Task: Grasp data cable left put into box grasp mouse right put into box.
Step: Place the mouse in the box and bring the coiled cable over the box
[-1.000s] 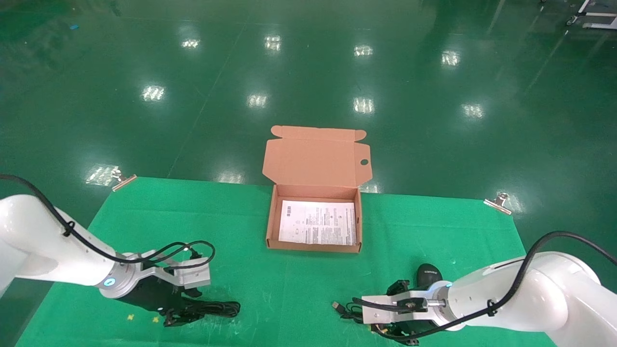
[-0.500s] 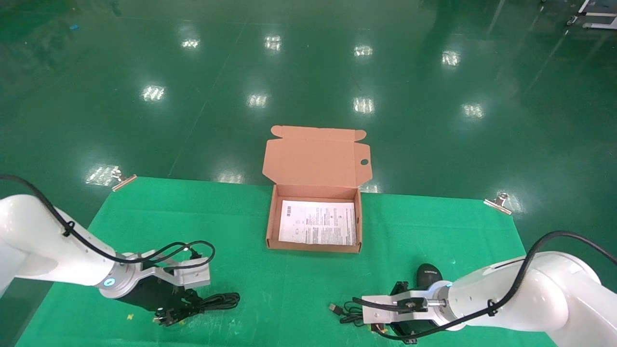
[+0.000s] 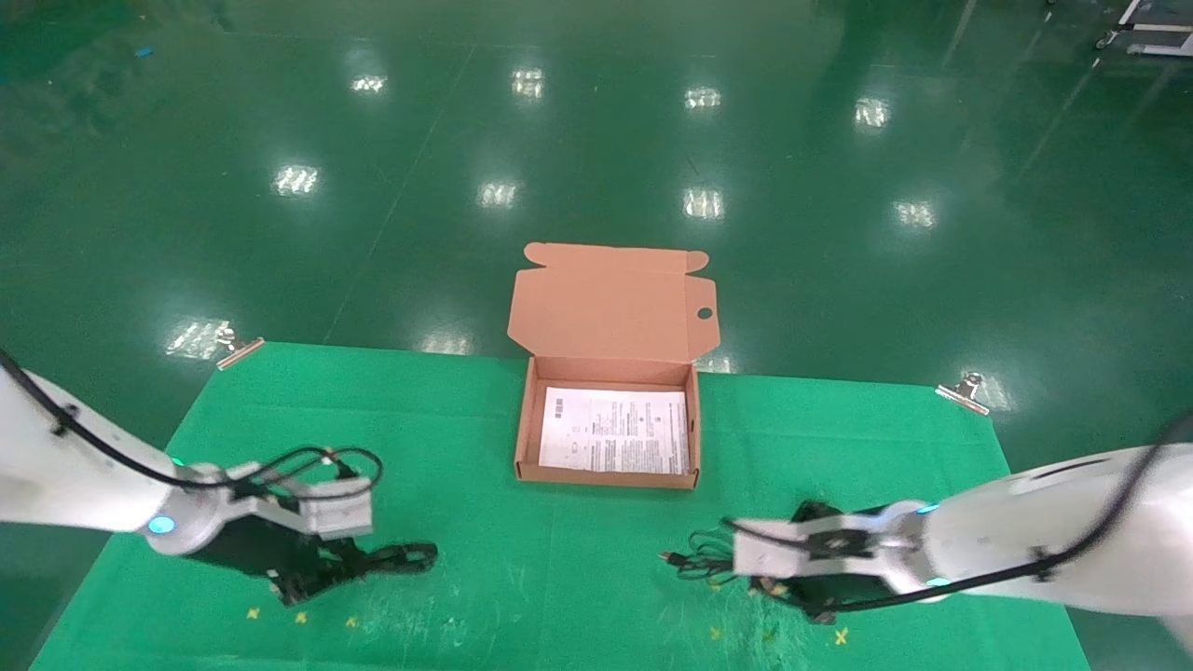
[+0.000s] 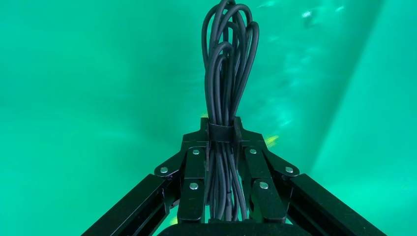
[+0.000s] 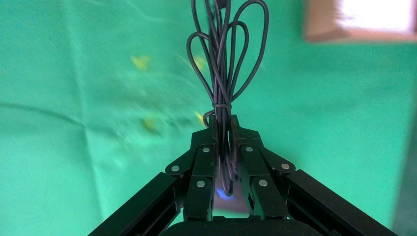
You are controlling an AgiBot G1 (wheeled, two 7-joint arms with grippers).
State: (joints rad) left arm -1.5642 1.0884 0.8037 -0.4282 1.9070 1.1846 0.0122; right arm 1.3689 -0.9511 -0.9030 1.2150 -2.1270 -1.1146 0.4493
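Open box (image 3: pixel 606 477) on the green cloth (image 3: pixel 522 410), lid up at the far side, white sheet (image 3: pixel 615 440) flat inside. Nothing else in the box. To the left of the box and nearer the robot, left gripper (image 3: pixel 322 578) low over the cloth, clamped tight on the cable (image 3: pixel 396 559). Seen from the left wrist, fingers (image 4: pixel 194 184) pressed on both sides of the cable (image 4: pixel 226 93) right at its black strap (image 4: pixel 220 132), long loops sticking out past the tips. To the right of the box and nearer the robot, right gripper (image 3: pixel 792 582) low over the cloth too, shut on the mouse's cord. Seen from the right wrist, only a blue glow of the mouse deep between the fingers (image 5: pixel 201 172), with its thin cord (image 5: pixel 223 64) squeezed there and hanging out in loops. From the head, cord (image 3: pixel 704 554) trailing from the right gripper toward the box side, plug end near the cloth. Both grippers well apart from the box.
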